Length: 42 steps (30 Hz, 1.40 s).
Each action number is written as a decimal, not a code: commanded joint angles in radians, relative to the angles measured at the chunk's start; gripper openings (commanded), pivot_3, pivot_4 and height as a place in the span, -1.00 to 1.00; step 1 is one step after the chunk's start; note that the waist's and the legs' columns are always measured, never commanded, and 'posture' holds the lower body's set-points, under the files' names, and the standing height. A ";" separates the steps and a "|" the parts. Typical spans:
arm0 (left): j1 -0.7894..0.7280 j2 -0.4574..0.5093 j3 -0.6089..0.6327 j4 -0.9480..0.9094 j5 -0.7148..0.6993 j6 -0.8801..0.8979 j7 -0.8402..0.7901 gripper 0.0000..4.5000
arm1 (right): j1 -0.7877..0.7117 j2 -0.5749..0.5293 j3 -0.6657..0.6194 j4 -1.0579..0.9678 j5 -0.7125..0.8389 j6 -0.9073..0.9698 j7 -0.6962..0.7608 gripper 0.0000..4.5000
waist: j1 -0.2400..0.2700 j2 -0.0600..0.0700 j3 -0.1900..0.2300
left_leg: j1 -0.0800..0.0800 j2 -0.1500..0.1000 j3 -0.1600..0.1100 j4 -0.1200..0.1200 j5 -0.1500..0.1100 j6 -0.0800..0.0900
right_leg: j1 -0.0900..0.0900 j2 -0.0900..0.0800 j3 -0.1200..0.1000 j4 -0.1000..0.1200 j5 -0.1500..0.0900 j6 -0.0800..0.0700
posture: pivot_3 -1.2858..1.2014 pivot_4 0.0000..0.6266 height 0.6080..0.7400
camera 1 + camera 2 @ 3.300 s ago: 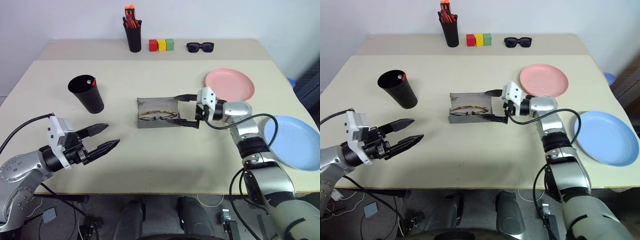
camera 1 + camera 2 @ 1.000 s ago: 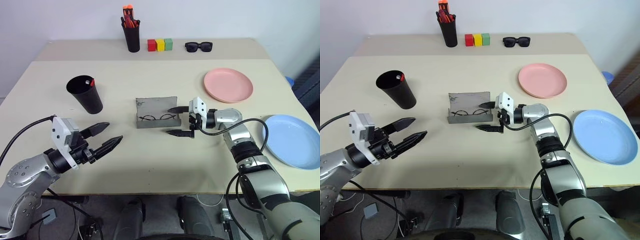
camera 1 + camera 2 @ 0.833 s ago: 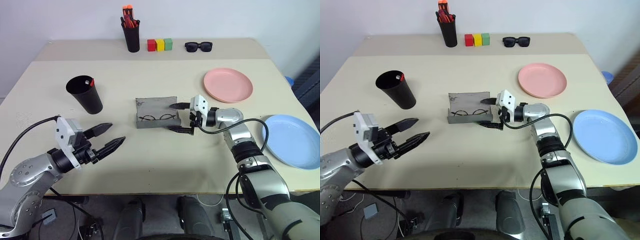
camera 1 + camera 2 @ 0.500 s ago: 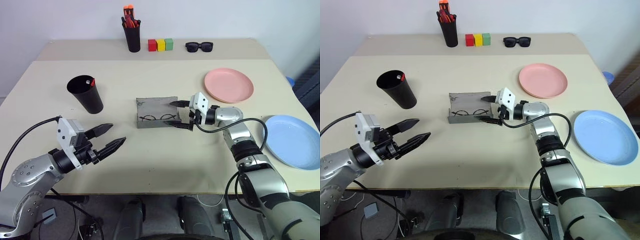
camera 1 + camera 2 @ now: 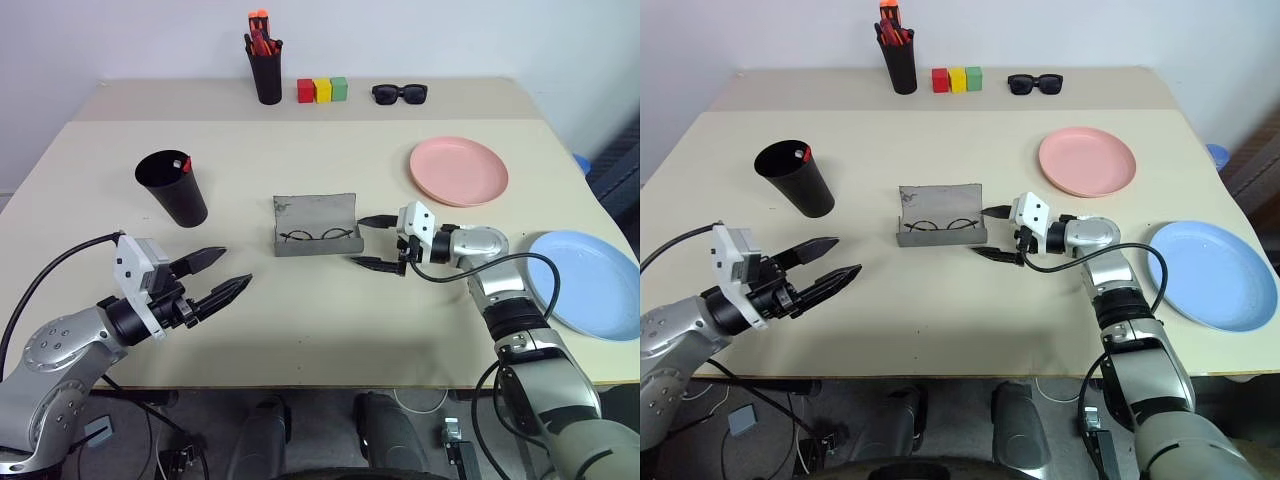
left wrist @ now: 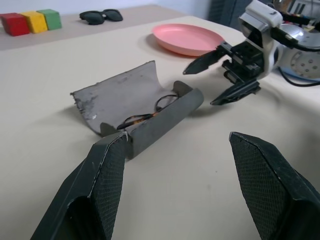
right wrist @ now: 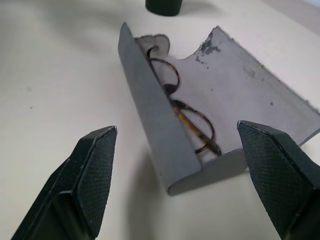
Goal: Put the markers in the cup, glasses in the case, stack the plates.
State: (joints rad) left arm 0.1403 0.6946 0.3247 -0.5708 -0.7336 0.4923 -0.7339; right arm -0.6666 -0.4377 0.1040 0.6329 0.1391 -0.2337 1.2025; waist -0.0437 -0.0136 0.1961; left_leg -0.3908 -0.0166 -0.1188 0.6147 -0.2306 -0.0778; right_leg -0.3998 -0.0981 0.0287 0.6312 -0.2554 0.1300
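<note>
Grey and hard-shelled, the case [image 5: 316, 225] lies open at the middle of the counter [image 5: 320, 310], its lid tipped up behind, and the glasses [image 5: 320, 236] rest inside the lower shell, so that part of the job looks done bar the closing. Just beside its right end hovers the right claw [image 5: 374, 241], fingers apart and empty, pointing at the case, a stance that suits nudging the lid shut or pulling clear. The left claw [image 5: 222, 272] hangs low over the near left of the counter, well apart from everything, its fingers also spread and holding nothing (probably just parked out of the way).

At the left, the cup [image 5: 172, 187] stands upright with a marker [image 5: 186, 164] showing red at its rim; whether more than one sits inside I cannot tell. Salmon pink and light blue, the two plates are unstacked: the pink plate [image 5: 459, 170] lies right of centre, the blue plate [image 5: 587, 284] at the near right edge, the likely next errand for the right arm.

Beige and matte, the counter also carries a pen holder [image 5: 266, 72], three coloured blocks [image 5: 322, 90] and sunglasses [image 5: 400, 94] along its far side, against a pale wall [image 5: 450, 35]
</note>
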 commanded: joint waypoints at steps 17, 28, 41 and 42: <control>-0.012 -0.006 -0.003 -0.011 0.014 -0.018 -0.008 0.49 | 0.001 0.006 0.007 -0.026 -0.003 -0.013 -0.010 0.39 | -0.001 0.000 0.000 | 0.000 0.000 0.000 0.000 0.000 0.000 | 0.000 0.000 0.000 0.000 0.000 0.000 | 0.03 -0.52 1.00; -0.006 -0.014 -0.008 -0.012 0.043 -0.020 0.009 0.49 | 0.000 0.014 0.010 -0.016 -0.013 -0.027 -0.014 -0.98 | -0.001 0.000 0.000 | 0.000 0.000 0.000 0.000 0.000 0.000 | 0.000 0.000 0.000 0.000 0.000 0.000 | 0.03 -0.52 1.00; -0.008 -0.019 -0.009 -0.014 0.047 -0.016 0.008 0.49 | -0.001 0.022 0.004 -0.052 0.005 0.009 0.002 0.23 | -0.001 0.000 0.000 | 0.000 0.000 0.000 0.000 0.000 0.000 | 0.000 0.000 0.000 0.000 0.000 0.000 | 0.03 -0.52 1.00; -0.008 -0.018 -0.009 -0.014 0.046 -0.015 0.008 0.49 | -0.001 0.023 0.005 -0.051 0.004 0.008 0.001 0.23 | 0.000 0.000 0.000 | 0.000 0.000 0.000 0.000 0.000 0.000 | 0.000 0.000 0.000 0.000 0.000 0.000 | 0.03 -0.52 1.00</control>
State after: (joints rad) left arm 0.1356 0.6753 0.3046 -0.5633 -0.6851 0.4918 -0.7243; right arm -0.6631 -0.4175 0.1156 0.6144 0.1299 -0.2196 1.2081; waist -0.0442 -0.0137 0.1961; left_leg -0.3908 -0.0166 -0.1189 0.6146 -0.2306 -0.0778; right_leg -0.3999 -0.0981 0.0287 0.6312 -0.2554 0.1300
